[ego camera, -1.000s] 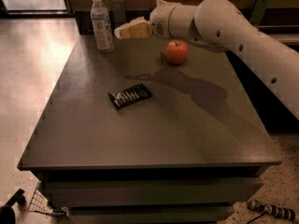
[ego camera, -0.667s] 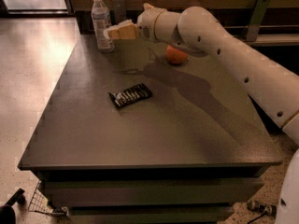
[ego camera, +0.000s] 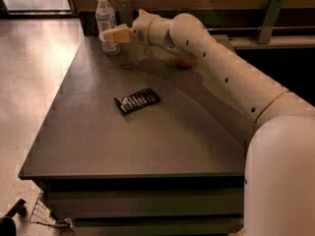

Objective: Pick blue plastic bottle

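Note:
The blue plastic bottle (ego camera: 105, 17), slim and clear with a white cap, stands upright at the far left corner of the grey table (ego camera: 98, 141). My gripper (ego camera: 111, 35) is at the end of the white arm, which reaches in from the right. It is right against the bottle's lower half and hides part of it. The cap and the upper body show above the gripper.
A black flat packet (ego camera: 137, 100) lies in the middle of the table. An orange-red apple (ego camera: 185, 62) sits at the back, mostly hidden behind my arm (ego camera: 216, 63). A wooden wall and a rail run behind the table. Bare floor lies to the left.
My arm has swung left across the back of the table. The gripper went from beside the apple to the bottle's lower half. The arm now covers most of the apple.

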Controlling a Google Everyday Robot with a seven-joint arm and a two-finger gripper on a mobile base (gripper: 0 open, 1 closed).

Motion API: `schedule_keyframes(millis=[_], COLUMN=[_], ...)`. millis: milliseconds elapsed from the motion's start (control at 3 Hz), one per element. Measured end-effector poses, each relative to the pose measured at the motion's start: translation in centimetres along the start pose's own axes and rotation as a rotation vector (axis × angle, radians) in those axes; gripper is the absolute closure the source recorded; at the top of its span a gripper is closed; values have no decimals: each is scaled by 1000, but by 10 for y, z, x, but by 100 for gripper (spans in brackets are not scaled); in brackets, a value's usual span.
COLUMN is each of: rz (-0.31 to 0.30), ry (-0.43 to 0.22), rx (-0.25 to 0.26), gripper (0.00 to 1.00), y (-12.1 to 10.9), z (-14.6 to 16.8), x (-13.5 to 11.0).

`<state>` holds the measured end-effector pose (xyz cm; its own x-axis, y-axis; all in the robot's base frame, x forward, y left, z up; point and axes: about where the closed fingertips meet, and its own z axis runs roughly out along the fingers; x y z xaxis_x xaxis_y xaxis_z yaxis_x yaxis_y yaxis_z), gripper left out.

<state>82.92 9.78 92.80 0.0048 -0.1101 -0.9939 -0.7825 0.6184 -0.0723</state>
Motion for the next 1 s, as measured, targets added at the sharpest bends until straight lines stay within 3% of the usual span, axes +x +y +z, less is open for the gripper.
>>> schedule_keyframes(millis=[667, 1000], rz=[-4, 3], ry=[-21, -32], rx=[-55, -82], gripper=[0, 15], y=[11, 19], z=[46, 64], x=[-10, -14])
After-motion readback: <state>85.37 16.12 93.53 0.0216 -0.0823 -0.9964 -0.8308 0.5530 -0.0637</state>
